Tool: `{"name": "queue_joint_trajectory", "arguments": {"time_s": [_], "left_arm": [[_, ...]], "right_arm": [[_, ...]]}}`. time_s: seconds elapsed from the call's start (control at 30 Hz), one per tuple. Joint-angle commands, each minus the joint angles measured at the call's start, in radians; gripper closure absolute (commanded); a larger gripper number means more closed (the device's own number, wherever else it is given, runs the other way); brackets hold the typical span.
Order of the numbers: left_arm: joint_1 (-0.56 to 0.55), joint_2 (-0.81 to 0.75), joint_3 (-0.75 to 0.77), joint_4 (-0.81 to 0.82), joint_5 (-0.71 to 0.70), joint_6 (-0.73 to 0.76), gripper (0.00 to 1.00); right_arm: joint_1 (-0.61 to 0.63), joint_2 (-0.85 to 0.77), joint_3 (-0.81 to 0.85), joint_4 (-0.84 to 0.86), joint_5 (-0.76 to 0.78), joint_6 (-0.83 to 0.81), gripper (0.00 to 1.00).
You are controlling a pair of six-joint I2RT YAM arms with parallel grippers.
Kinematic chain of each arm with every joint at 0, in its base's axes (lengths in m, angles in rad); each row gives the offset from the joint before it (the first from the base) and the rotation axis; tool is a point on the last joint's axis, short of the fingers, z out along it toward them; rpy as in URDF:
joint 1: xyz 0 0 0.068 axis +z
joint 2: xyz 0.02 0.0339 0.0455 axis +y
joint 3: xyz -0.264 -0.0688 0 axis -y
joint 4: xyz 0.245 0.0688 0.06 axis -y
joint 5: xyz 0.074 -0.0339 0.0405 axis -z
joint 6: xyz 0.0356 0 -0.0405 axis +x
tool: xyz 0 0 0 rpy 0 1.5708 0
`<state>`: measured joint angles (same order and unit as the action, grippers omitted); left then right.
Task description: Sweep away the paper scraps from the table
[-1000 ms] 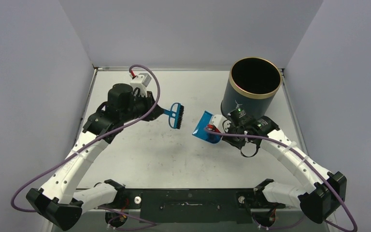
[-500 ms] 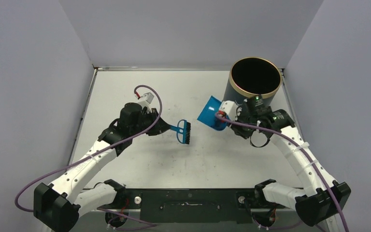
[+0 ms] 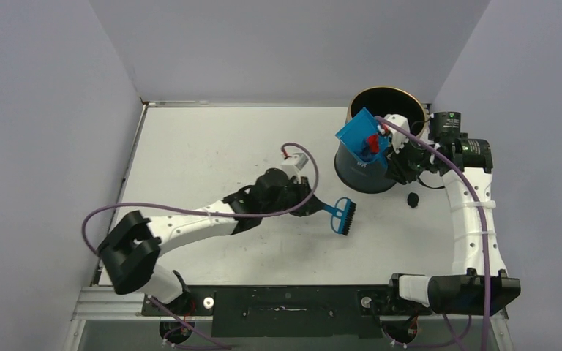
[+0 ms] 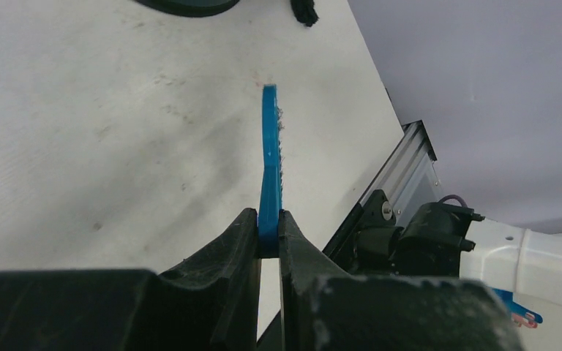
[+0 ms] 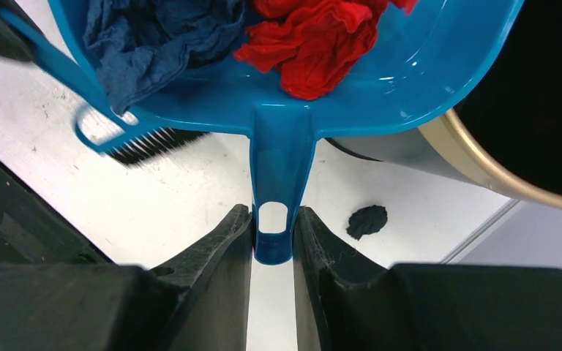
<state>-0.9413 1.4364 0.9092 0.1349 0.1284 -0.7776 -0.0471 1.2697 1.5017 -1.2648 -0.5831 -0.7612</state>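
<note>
My right gripper (image 5: 272, 230) is shut on the handle of the blue dustpan (image 5: 402, 66), held high and tilted beside the dark bin's rim (image 3: 410, 99); the pan also shows in the top view (image 3: 358, 131). Red paper scraps (image 5: 315, 44) and dark blue scraps (image 5: 154, 36) lie in the pan. One black scrap (image 3: 413, 199) lies on the table (image 3: 212, 146) right of the bin, also in the right wrist view (image 5: 367, 220). My left gripper (image 4: 268, 228) is shut on the blue brush's handle (image 4: 270, 168); the brush head (image 3: 344, 216) is near the table's middle right.
The tall dark round bin with a gold rim (image 3: 369, 172) stands at the back right of the table. Grey walls close in on three sides. The arms' black base bar (image 3: 285, 301) runs along the near edge.
My right gripper has lifted the dustpan up and right to the bin's rim and tilted it. My left gripper has carried the brush right and nearer, toward the bin's front.
</note>
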Motion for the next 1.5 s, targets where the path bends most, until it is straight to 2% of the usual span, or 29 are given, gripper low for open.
{"name": "queue_joint_trajectory", "arguments": {"time_s": [0.0,0.2,0.37,0.47,0.77,0.97,1.3,1.47], "left_arm": [[-0.093,0.171,0.180,0.178,-0.088,0.040,1.00],[-0.193,0.422,0.370,0.309,-0.157,0.034,1.00],[-0.262,0.567,0.496,0.388,-0.265,0.042,1.00],[-0.276,0.638,0.565,0.417,-0.284,0.033,1.00],[-0.275,0.832,0.772,0.446,-0.352,-0.093,1.00],[-0.260,0.968,0.913,0.429,-0.421,-0.293,1.00],[-0.232,1.058,0.945,0.390,-0.599,-0.599,1.00],[-0.228,0.972,0.839,0.281,-0.619,-0.647,1.00]], "right_arm": [[-0.041,-0.039,0.052,0.029,-0.038,0.066,0.95],[-0.058,-0.099,0.017,0.124,0.040,0.201,0.95],[-0.059,-0.115,0.014,0.183,0.064,0.281,0.95],[-0.058,-0.114,0.015,0.193,0.055,0.304,0.95],[-0.058,-0.156,-0.049,0.235,0.078,0.318,0.95],[-0.057,-0.170,-0.076,0.239,0.066,0.310,0.95],[-0.058,-0.193,-0.142,0.252,0.046,0.300,0.95],[-0.056,-0.191,-0.137,0.240,0.042,0.292,0.95]]}}
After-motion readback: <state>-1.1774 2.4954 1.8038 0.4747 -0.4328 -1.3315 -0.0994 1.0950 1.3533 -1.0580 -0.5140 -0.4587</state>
